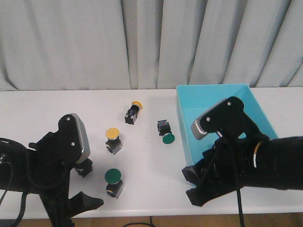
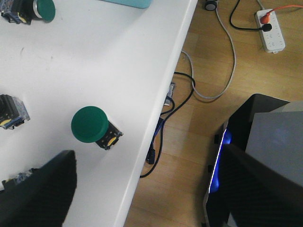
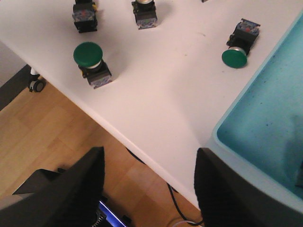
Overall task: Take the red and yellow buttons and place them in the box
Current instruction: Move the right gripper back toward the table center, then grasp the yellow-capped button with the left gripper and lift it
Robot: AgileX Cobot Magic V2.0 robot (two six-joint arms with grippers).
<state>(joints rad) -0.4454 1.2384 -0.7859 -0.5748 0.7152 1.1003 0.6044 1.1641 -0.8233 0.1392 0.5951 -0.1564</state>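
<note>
Jaws, left: the left gripper hangs over the near counter edge with its jaws spread wide and nothing between them.
Jaws, right: the right gripper is only partly open and empty, poised over the near edge just beside the box's near corner.
Yellow buttons: one yellow button stands cap-up near the middle of the counter; a second yellow-capped button lies on its side farther back, well apart from both arms.
Red buttons: none can be made out in any view.
Green buttons: one green button stands near the front edge, close to the left gripper; another green button lies tipped just beside the box wall. Neither belongs to the task.
Box: the turquoise box sits at the right of the counter; as far as it shows, it holds a dark button.
Step in hand: judged from this, at least one button has already been placed; both arms wait at the front.
Next move: probably the left arm reaches forward past the near green button to the standing yellow one.
Edges and room: open counter surrounds the yellow buttons; the front edge drops to cables on the floor.
</note>
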